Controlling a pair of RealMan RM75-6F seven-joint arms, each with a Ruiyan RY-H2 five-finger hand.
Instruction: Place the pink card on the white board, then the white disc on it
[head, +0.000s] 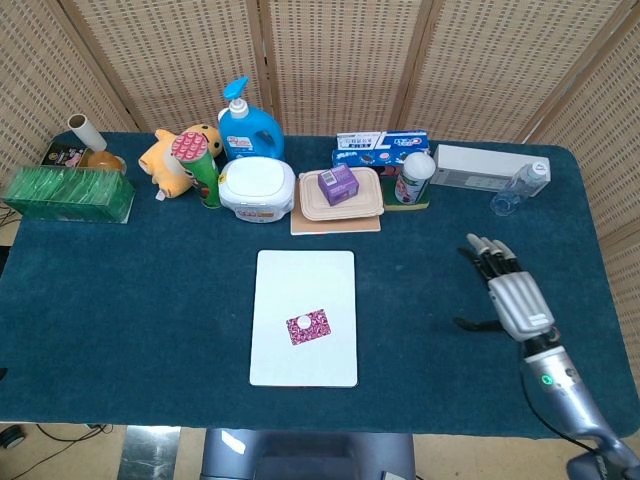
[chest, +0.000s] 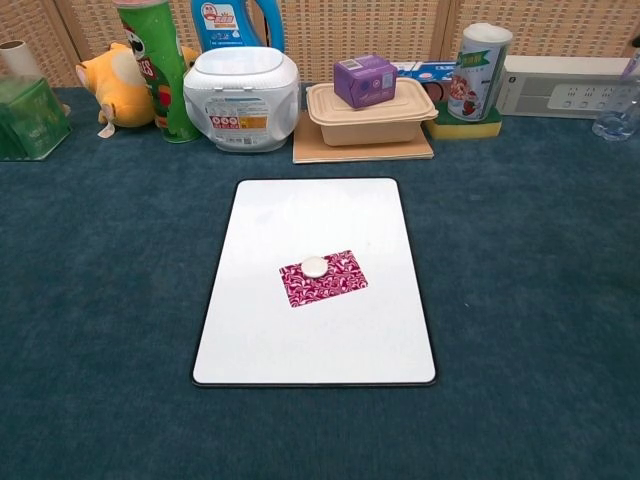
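Note:
The white board (head: 305, 285) (chest: 320, 225) lies flat at the middle of the blue table. On it rests the pink patterned card (head: 310, 328) (chest: 328, 282), and the small white disc (head: 300, 322) (chest: 314, 266) sits on the card's upper left part. My right hand (head: 507, 291) hovers far to the right of the board in the head view, fingers spread, holding nothing. The chest view does not show it. My left hand appears in neither view.
Along the table's back stand a green box (head: 68, 193), a plush toy (head: 172, 157), a green can (head: 204, 168), a blue pump bottle (head: 248, 128), a white tub (head: 257, 187), a beige container with a purple box (head: 337, 184), a cup (head: 414, 177), a white power strip (head: 480, 165).

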